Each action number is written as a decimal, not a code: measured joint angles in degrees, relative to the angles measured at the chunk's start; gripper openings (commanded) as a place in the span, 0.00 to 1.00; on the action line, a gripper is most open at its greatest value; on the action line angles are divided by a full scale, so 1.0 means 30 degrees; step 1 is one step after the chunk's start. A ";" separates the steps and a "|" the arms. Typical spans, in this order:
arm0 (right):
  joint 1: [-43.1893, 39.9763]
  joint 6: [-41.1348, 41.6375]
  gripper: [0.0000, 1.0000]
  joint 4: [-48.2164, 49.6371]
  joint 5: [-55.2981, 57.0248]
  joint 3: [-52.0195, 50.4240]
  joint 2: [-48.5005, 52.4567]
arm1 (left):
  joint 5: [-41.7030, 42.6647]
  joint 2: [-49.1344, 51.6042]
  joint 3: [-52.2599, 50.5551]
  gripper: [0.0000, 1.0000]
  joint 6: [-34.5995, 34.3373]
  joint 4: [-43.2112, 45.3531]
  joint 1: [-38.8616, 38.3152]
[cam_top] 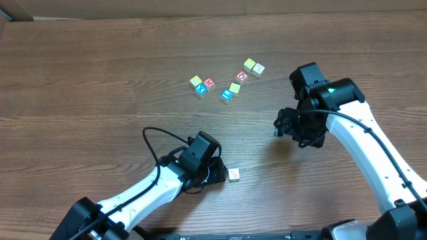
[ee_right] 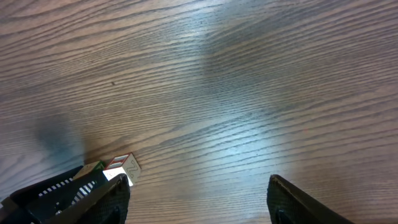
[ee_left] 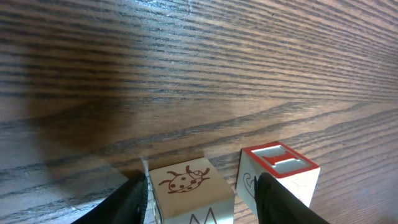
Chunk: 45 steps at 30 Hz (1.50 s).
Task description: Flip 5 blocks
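Brown wood grain runs across the counter (cam_top: 80, 73); my left claw (cam_top: 219, 168) lies low at about six o'clock on it, its fingers (ee_left: 132, 202) spread on either side of a ladybug block (ee_left: 185, 185); one finger stands just beside the block, a gap shows on the other side, and I am not pinching it. That block is pale, upright on the wood, the ladybug on its top face and a letter on the face toward me. Just at its three o'clock sits a red-framed block (ee_left: 281, 168), partly behind my other finger. From overhead only one pale cube (cam_top: 233, 175) shows at the claw's three o'clock, and I cannot tell which of the two it is.

The other blocks (cam_top: 235, 87) lie in a loose cluster near twelve o'clock, with tops of blue, red, yellow-green and white, well apart from my left claw.

My right claw (cam_top: 285, 125) is at three o'clock, nearer that cluster; its fingers (ee_right: 298, 199) stand wide apart with bare wood between them. In its wrist view a small red-topped cube (ee_right: 122, 167) shows at seven o'clock.
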 measured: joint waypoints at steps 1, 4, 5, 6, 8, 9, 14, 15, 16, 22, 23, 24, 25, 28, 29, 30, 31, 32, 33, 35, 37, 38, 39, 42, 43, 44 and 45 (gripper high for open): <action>0.0000 0.0007 0.72 -0.0007 -0.0007 0.0000 0.0000 | -0.0029 0.0000 0.0007 0.49 0.0007 0.0007 0.0000; 0.0000 0.0000 0.72 -0.0022 -0.0015 0.0000 0.0000 | -0.0095 0.0000 0.0255 0.48 0.0219 -0.0364 0.0000; 0.0007 0.0007 0.72 -0.0022 -0.0007 0.0000 0.0000 | -0.0095 0.0000 0.0423 0.48 0.0291 -0.0576 0.0000; 0.0000 0.0007 0.72 -0.0022 -0.0007 0.0000 0.0000 | -0.0109 0.0000 0.0648 0.48 0.0357 -0.0874 0.0000; 0.0000 0.0015 0.72 -0.0015 0.0000 0.0000 0.0000 | -0.0204 -0.0007 0.1064 0.47 0.0437 -0.1530 0.0000; 0.0000 0.0000 0.72 -0.0022 0.0000 0.0000 0.0000 | -0.0328 -0.0007 0.1304 0.47 0.0488 -0.1989 0.0000; 0.0000 0.0000 0.72 -0.0022 0.0000 0.0000 0.0000 | -0.1545 -0.0532 0.2616 0.45 0.0874 -0.5260 0.0000; 0.0000 0.0015 0.72 -0.0022 -0.0007 0.0000 0.0000 | -0.1800 -0.0801 0.2849 0.41 0.0911 -0.5916 0.0000; 0.0007 0.0007 0.72 -0.0022 -0.0007 0.0000 0.0000 | -0.2127 -0.1115 0.3155 0.31 0.0918 -0.6710 0.0000; 0.0000 -0.0066 0.72 -0.0007 0.0000 0.0000 0.0000 | -0.3614 -0.3228 0.4335 0.05 0.1239 -1.0652 0.0000; 0.0000 -0.0080 0.72 -0.0007 0.0000 0.0000 0.0000 | -0.3716 -0.3300 0.4379 0.06 0.1304 -1.1096 0.0000; 0.0000 -0.0073 0.72 -0.0007 -0.0007 0.0000 0.0000 | -0.3810 -0.3286 0.4386 0.08 0.1457 -1.1679 0.0000; 0.0000 -0.0087 0.72 0.0000 -0.0007 0.0000 0.0000 | -0.3840 -0.3177 0.4386 0.07 0.1545 -1.2152 0.0000; 0.0000 -0.0124 0.72 0.0022 -0.0007 0.0000 0.0000 | -0.3883 -0.2484 0.4386 0.04 0.1851 -1.2764 0.0000; 0.0000 -0.0131 0.72 0.0036 0.0000 0.0000 0.0000 | -0.3876 -0.2135 0.4386 0.04 0.1894 -1.2699 0.0000; 0.0007 -0.0124 0.72 0.0022 0.0000 0.0000 0.0000 | -0.3869 -0.1778 0.4386 0.04 0.1945 -1.2509 0.0000; 0.0007 -0.0131 0.72 0.0022 -0.0007 0.0000 0.0000 | -0.3818 -0.1326 0.4386 0.04 0.1953 -1.2203 0.0000; 0.0000 -0.0131 0.72 0.0022 0.0000 0.0000 0.0000 | -0.3752 -0.0831 0.4386 0.04 0.1974 -1.1854 0.0000; 0.0000 -0.0131 0.72 0.0022 0.0000 0.0000 0.0000 | -0.3643 -0.0299 0.4386 0.04 0.2018 -1.1402 0.0000; 0.0000 -0.0146 0.72 0.0029 0.0000 0.0000 0.0000 | -0.3359 0.0663 0.4386 0.04 0.2142 -1.0564 0.0000; 0.0000 -0.0146 0.72 0.0022 -0.0007 0.0000 0.0000 | -0.3060 0.1596 0.4386 0.04 0.2302 -0.9930 0.0000; 0.0000 -0.0168 0.72 0.0022 -0.0007 0.0000 0.0000 | -0.2936 0.1989 0.4386 0.04 0.2339 -0.9734 0.0000; 0.0000 -0.0197 0.72 0.0022 0.0000 0.0000 0.0000 | -0.2820 0.2324 0.4386 0.04 0.2375 -0.9595 0.0000; 0.0000 -0.0255 0.72 0.0015 0.0000 0.0000 0.0000 | -0.2448 0.3286 0.4386 0.04 0.2463 -0.9173 0.0000; 0.0000 -0.0270 0.72 0.0036 -0.0007 0.0000 0.0000 | -0.2339 0.3526 0.4386 0.04 0.2477 -0.9071 0.0000; 0.0000 -0.0277 0.72 0.0022 -0.0007 0.0000 0.0000 | -0.2222 0.3694 0.4386 0.04 0.2506 -0.8976 0.0000; 0.0000 -0.0284 0.72 0.0029 0.0000 0.0000 0.0000 | -0.2127 0.3803 0.4386 0.04 0.2521 -0.8925 0.0000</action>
